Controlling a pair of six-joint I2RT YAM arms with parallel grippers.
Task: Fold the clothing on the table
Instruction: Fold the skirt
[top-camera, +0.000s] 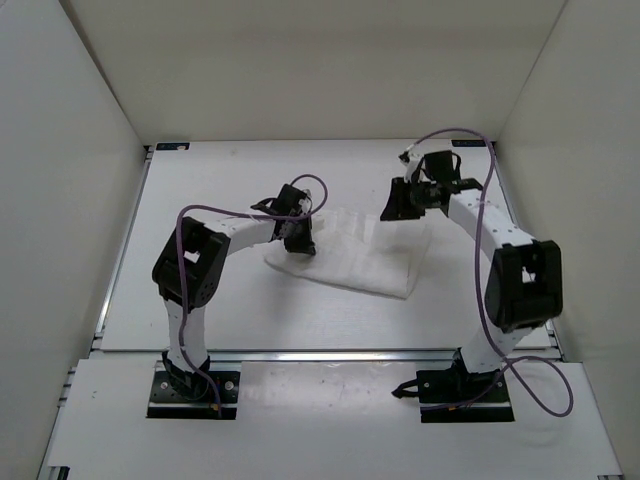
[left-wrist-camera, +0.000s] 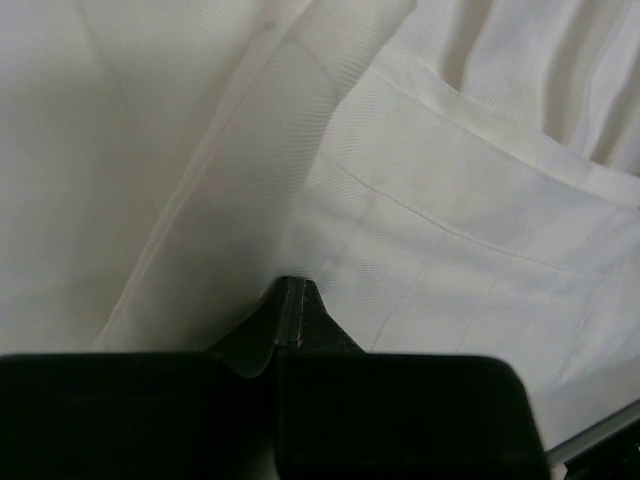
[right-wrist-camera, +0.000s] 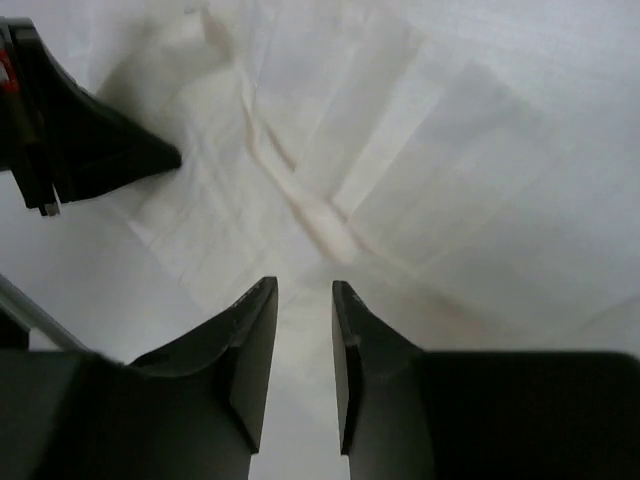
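Note:
The clothing (top-camera: 360, 258) is a white wrinkled garment lying partly folded in the middle of the table (top-camera: 220, 310). My left gripper (top-camera: 298, 240) sits at the garment's left edge. In the left wrist view the left gripper (left-wrist-camera: 290, 288) is shut on the clothing (left-wrist-camera: 450, 220), whose creases run up to the fingertips. My right gripper (top-camera: 393, 208) hovers over the garment's far right corner. In the right wrist view the right gripper (right-wrist-camera: 305, 288) is open by a narrow gap with nothing in it, and the clothing (right-wrist-camera: 330, 130) lies flat below.
White walls (top-camera: 90, 90) enclose the table on three sides. A metal rail (top-camera: 330, 352) runs along the near edge in front of both arm bases. Purple cables (top-camera: 488, 230) loop off each arm. The left gripper's fingers (right-wrist-camera: 100, 150) show in the right wrist view.

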